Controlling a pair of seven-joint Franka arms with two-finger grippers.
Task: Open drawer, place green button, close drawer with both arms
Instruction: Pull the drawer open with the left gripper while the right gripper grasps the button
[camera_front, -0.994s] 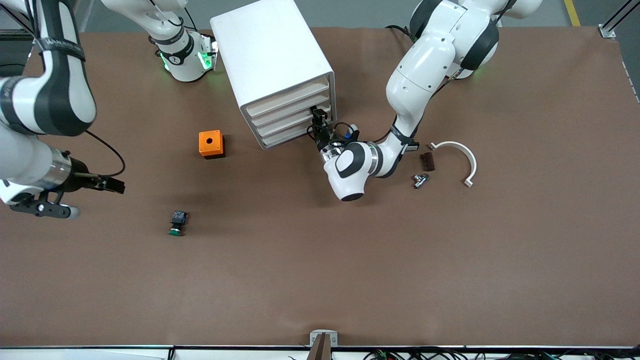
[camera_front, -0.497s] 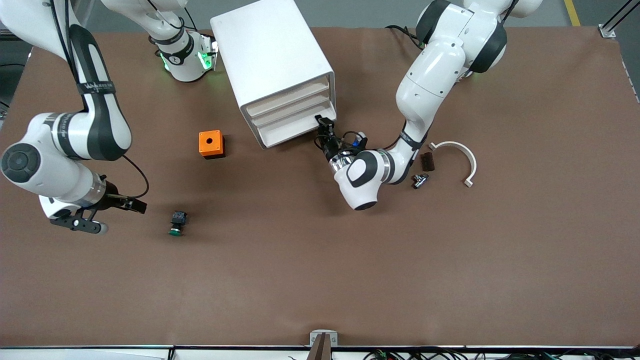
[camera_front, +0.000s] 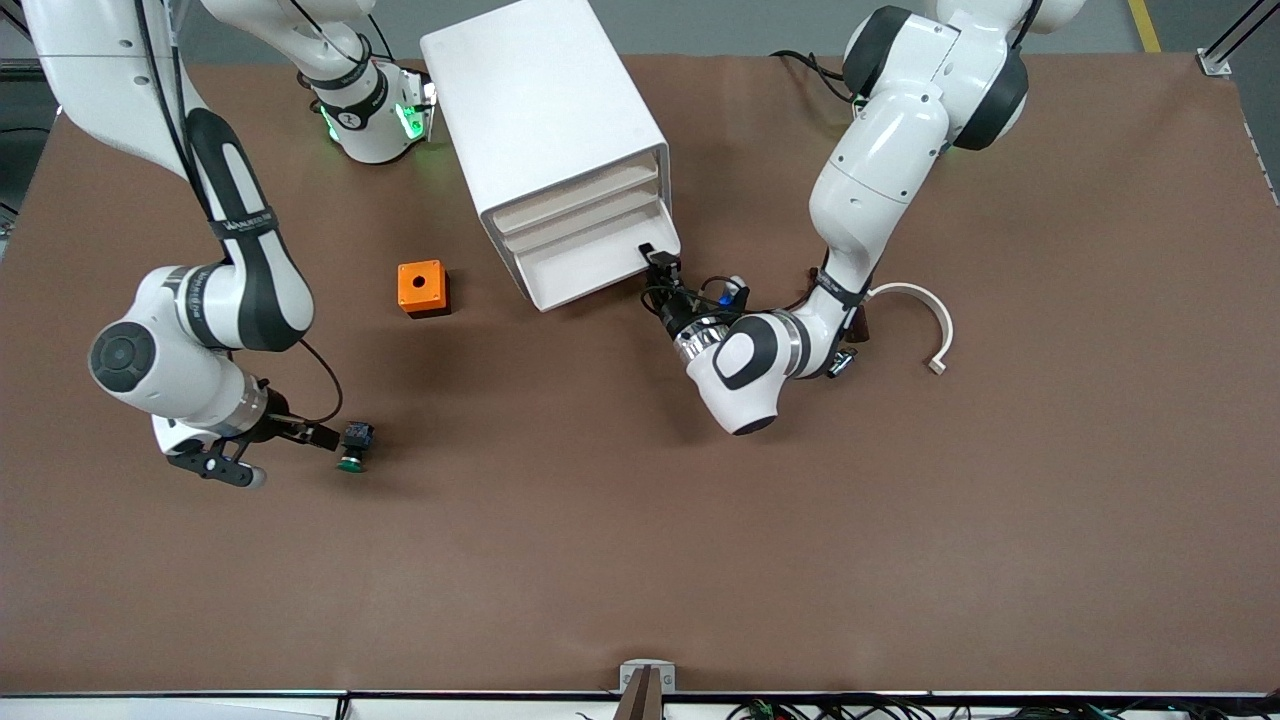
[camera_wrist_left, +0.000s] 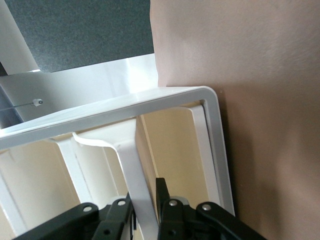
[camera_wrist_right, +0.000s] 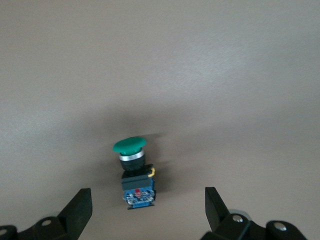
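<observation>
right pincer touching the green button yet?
Apart. The right wrist view shows the right pincer open, both fingers wide of the small green-capped push button, with bare brown table between them.

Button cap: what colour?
Green, on the button; clearest in the right wrist view.

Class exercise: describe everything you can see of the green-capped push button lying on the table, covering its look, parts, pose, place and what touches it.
The button is tiny: a round, domed green cap, a silvery collar beneath it, then a black body ending in a blue base with a small yellow detail. It looks like plastic. It lies on its side on the brown table, nearer the front camera than the orange box, toward the right arm's end. The right gripper is open well above it, fingers spread without touching; only the table touches it.
</observation>
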